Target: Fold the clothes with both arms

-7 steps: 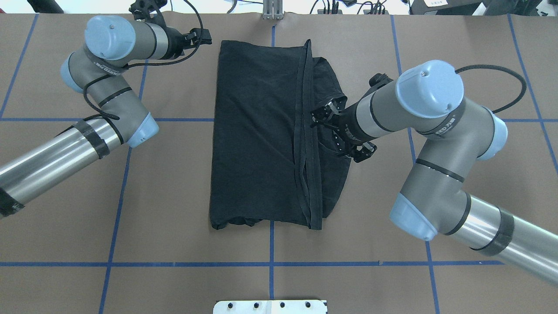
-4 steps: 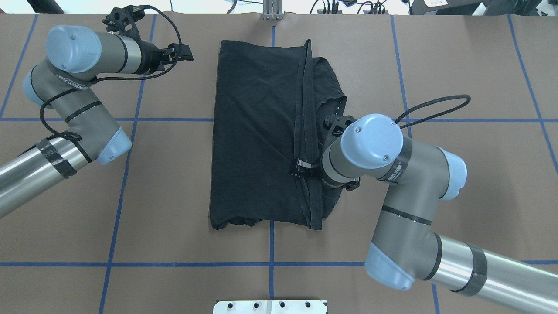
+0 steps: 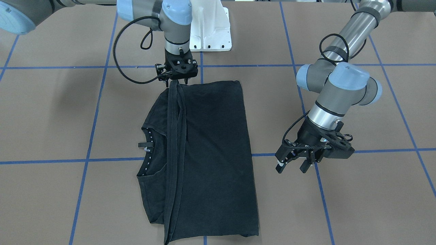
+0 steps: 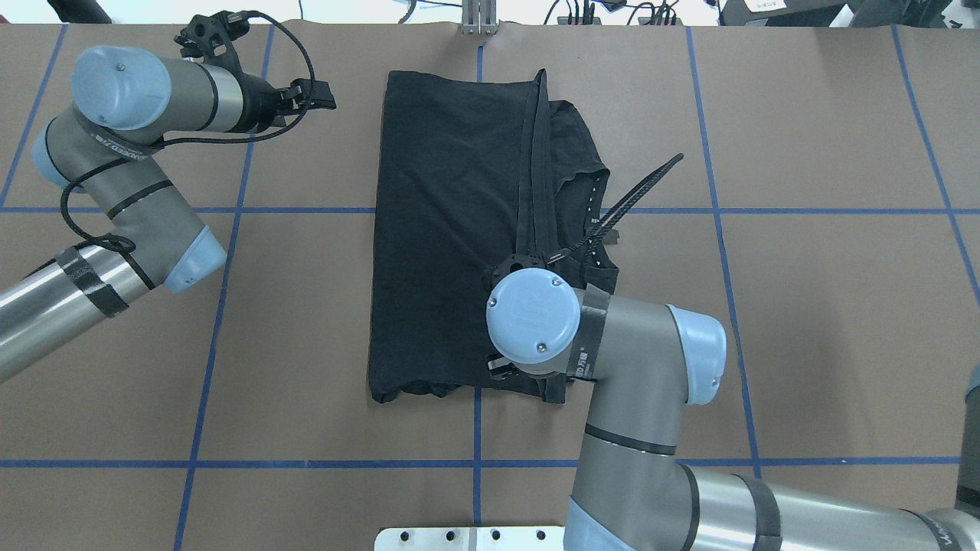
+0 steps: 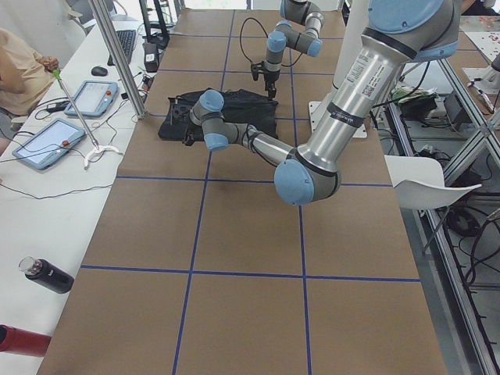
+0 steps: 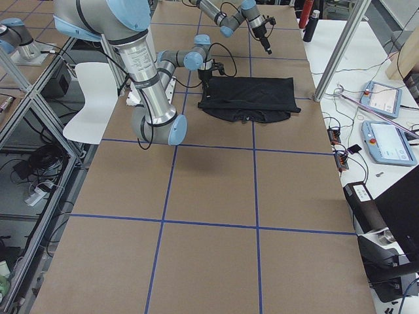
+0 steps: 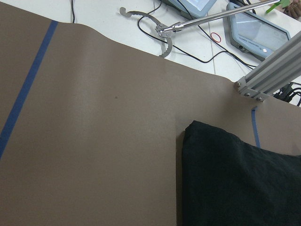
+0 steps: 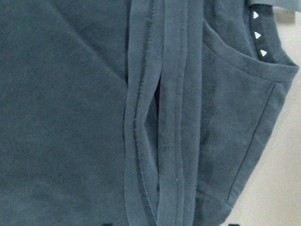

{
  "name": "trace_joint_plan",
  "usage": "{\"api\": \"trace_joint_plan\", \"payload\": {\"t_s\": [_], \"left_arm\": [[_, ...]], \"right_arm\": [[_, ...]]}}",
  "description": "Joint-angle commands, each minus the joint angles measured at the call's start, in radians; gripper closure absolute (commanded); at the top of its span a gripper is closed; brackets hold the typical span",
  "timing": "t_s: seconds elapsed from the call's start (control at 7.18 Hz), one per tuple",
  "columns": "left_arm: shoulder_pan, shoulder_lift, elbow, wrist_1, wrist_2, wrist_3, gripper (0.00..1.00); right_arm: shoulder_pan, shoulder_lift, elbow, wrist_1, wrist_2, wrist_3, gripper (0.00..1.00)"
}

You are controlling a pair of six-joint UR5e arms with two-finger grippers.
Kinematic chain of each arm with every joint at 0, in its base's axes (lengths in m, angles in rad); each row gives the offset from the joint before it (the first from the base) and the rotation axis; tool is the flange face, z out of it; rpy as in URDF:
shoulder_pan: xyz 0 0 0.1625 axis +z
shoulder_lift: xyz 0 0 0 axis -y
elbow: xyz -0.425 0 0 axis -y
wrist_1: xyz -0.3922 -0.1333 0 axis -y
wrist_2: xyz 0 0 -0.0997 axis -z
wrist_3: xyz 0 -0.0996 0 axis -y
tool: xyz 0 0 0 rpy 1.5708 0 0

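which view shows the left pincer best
The exterior front-facing view: the left pincer hangs open, both fingers distinct. Overhead shows it small and side-on; the side views show it tiny; its own wrist view misses it.

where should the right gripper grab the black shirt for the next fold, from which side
Probably the doubled hem band, at its end nearest the robot, taken from straight above. The T-shirt lies flat, so only that raised ridge gives something to pinch.
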Motion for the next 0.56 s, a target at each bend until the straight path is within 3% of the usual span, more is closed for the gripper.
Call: {"api": "trace_joint_plan", "payload": {"t_s": [0.0,0.14,0.42], "left_arm": [[-0.001,0.000,0.000,0.000,0.000,-0.002,0.00],[0.000,0.002,0.000,0.000,-0.001,-0.003,0.00],[0.000,0.006,0.000,0.000,-0.001,-0.003,0.00]], "right_arm": [[-0.016,0.130,-0.167,-0.102,-0.036,-0.114,0.30],[-0.024,0.166,-0.218,-0.138,-0.050,-0.142,0.32],[-0.024,0.165,-0.214,-0.166,-0.050,-0.150,0.38]]}}
